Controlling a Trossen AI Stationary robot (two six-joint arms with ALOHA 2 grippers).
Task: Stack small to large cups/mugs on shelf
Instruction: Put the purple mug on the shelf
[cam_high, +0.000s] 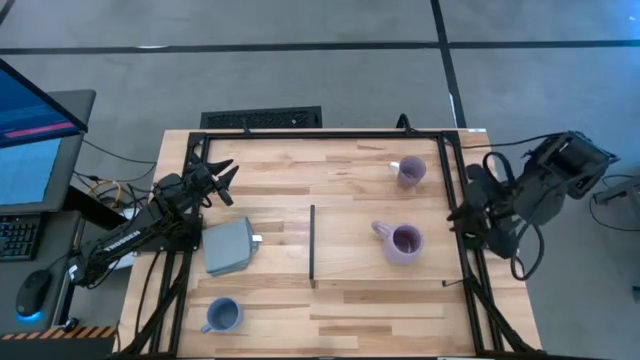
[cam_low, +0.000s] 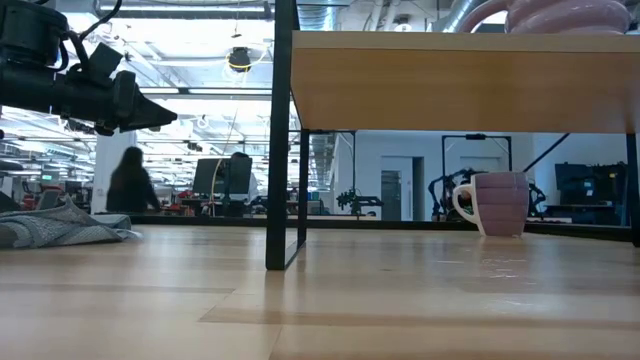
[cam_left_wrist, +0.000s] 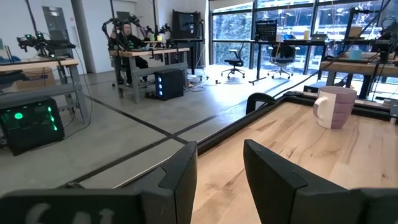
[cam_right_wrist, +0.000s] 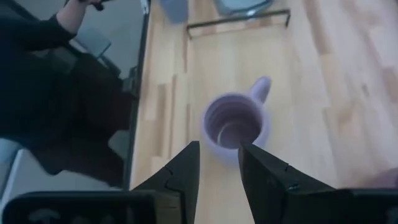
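Note:
One lavender mug (cam_high: 400, 243) (cam_right_wrist: 235, 121) stands upright on the raised light-wood shelf (cam_high: 350, 265) (cam_low: 450, 80). A second lavender mug (cam_high: 410, 172) (cam_low: 495, 203) (cam_left_wrist: 336, 107) stands on the tabletop beyond the shelf's far edge. The blue-grey mug (cam_high: 222, 316) stands near the table's near left corner. My right gripper (cam_high: 462, 218) (cam_right_wrist: 219, 162) hangs open by the shelf's right edge, above and to the right of the shelf mug, touching nothing. My left gripper (cam_high: 222, 180) (cam_left_wrist: 217, 168) (cam_low: 130, 105) hovers open over the table's left part, level, pointing toward the far mug.
A folded grey cloth lies left of the shelf's black strip (cam_high: 312, 245). A black frame (cam_high: 320, 133) runs round the table's edges. Bare slatted wood lies between the cloth and the far mug. A monitor and keyboard stand off the table's left.

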